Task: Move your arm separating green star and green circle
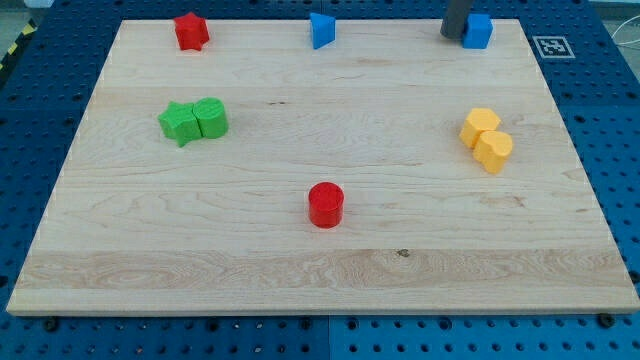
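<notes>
The green star [179, 123] and the green circle [211, 117] sit touching side by side at the view's left of the wooden board [320, 260], star on the left. My rod comes down at the view's top right; my tip [453, 37] rests on the board just left of the blue cube [477, 30], touching or nearly touching it. The tip is far from both green blocks, across the board to their right.
A red star-like block [190, 31] is at the top left, a blue triangle-like block [321, 30] at top centre. A red cylinder [325, 204] stands near the middle bottom. Two yellow blocks [486, 139] touch at the right. A marker tag [551, 46] lies off the board's top right corner.
</notes>
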### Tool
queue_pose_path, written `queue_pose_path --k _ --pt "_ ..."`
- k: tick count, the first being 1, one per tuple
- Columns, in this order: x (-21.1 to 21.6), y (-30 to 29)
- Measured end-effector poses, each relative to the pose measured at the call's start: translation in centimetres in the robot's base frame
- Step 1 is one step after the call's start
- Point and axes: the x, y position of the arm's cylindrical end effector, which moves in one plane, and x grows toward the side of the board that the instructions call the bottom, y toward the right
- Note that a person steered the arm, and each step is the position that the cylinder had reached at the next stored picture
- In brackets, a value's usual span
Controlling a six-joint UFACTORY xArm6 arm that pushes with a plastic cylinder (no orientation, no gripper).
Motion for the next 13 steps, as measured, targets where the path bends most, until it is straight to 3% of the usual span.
queue_pose_path --k 2,4,6,10,13 --pt "0.0 0.5" --pt "6.1 -1.2" --pt "6.5 -1.9" --pt "12.1 -14.6" --pt "12.5 -25.3"
